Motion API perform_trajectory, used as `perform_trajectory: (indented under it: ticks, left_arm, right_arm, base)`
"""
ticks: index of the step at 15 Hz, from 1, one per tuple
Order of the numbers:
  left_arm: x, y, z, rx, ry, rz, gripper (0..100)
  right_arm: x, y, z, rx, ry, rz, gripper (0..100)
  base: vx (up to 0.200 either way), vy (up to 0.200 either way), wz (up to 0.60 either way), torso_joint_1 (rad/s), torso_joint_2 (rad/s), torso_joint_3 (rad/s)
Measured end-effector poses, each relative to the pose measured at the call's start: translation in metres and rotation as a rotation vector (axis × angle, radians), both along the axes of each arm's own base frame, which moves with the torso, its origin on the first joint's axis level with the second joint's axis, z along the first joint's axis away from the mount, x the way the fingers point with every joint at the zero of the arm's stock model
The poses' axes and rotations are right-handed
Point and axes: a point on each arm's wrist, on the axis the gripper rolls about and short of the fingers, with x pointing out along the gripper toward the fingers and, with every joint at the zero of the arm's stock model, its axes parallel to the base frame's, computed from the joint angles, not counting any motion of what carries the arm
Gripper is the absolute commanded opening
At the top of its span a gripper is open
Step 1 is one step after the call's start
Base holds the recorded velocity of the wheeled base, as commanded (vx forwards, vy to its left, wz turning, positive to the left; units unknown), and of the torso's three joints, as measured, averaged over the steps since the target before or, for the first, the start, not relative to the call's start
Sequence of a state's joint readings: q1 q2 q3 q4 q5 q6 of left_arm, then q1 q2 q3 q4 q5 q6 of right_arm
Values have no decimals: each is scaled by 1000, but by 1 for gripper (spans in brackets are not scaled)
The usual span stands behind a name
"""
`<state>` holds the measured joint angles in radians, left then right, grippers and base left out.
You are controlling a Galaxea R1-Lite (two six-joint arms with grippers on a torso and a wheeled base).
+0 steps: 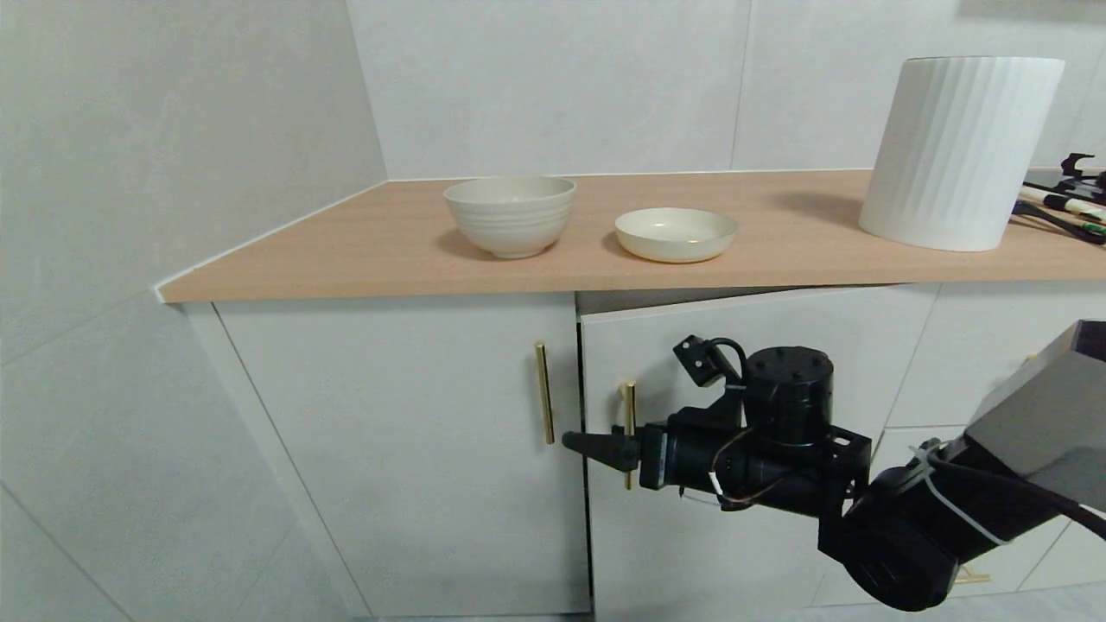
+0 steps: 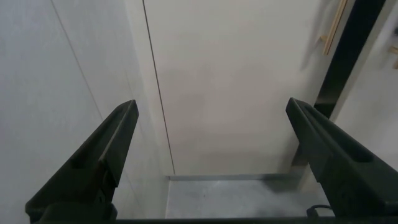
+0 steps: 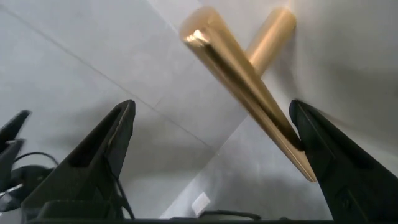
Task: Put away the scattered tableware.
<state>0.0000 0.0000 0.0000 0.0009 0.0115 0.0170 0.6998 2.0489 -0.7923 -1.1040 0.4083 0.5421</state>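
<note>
Tableware sits on the wooden counter (image 1: 346, 259): a deep ribbed bowl (image 1: 510, 214) stands near the left corner, and a shallow dish (image 1: 676, 233) lies just beside it to the right, the two apart. Farther right on the same top stands a tall white ribbed container (image 1: 959, 151), with some dark utensils (image 1: 1067, 203) behind it at the edge.

Below the counter are two pale cabinet doors. The left door (image 1: 389, 449) is flush, and the right door (image 1: 691, 536) stands slightly ajar, with a dark gap along its top edge. Each carries an upright gold handle near the seam.

The right gripper (image 1: 609, 450) is level with the right door's handle (image 3: 249, 93), its fingers spread wide with the bar between them, close against one finger and not clamped. The left gripper (image 2: 211, 124) is low in front of the left door, near the floor, its fingers wide apart and holding nothing.
</note>
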Motion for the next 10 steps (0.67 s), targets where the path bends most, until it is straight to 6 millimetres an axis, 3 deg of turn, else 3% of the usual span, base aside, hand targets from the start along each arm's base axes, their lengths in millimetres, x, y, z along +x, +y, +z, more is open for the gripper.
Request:
perform_trajectory:
  ticks: [4,7,10]
  left_arm:
    - [-5,-1,15,-9,-27,-63,100]
    - [-15,-4,60,-33,-39,-216,100]
    - [6,-7,111,-75,63,-351,100]
  right_arm:
    - [-14,-6,4,10,-15,14,100]
    - [-21,-6,8,12,-21,23,100]
    - [-29,-7,12,15,-24,36,100]
  base:
    - [0,0,0,0,0,0]
    - [0,0,0,0,0,0]
    - [0,0,0,0,0,0]
